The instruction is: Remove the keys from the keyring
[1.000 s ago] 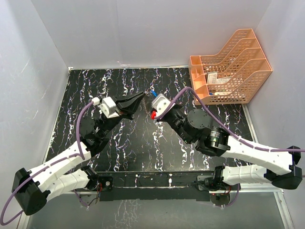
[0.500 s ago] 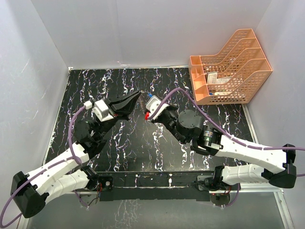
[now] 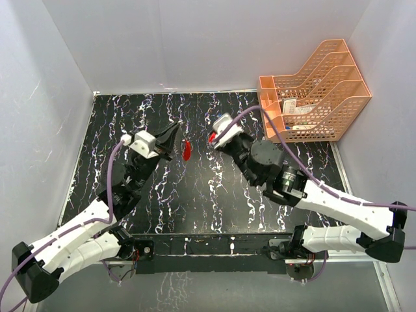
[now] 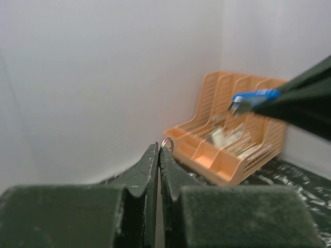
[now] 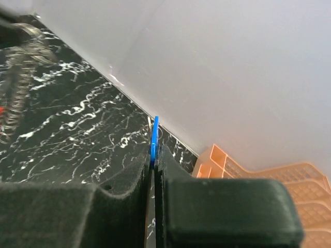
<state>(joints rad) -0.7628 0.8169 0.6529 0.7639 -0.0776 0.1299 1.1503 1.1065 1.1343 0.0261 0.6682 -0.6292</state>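
Left tool (image 4: 159,150) tight on keyring (image 4: 167,144), right tool (image 5: 153,152) tight on blue key (image 5: 154,129), plain only in wrist views.

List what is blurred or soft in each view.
Top external: evenly lit and sharp, though the red keyring hanging by the left gripper looks slightly smeared. Left wrist: soft throughout, the orange tray and blue key blurred. Right wrist: the key is crisp at the right gripper; the top-left corner is motion-smeared.
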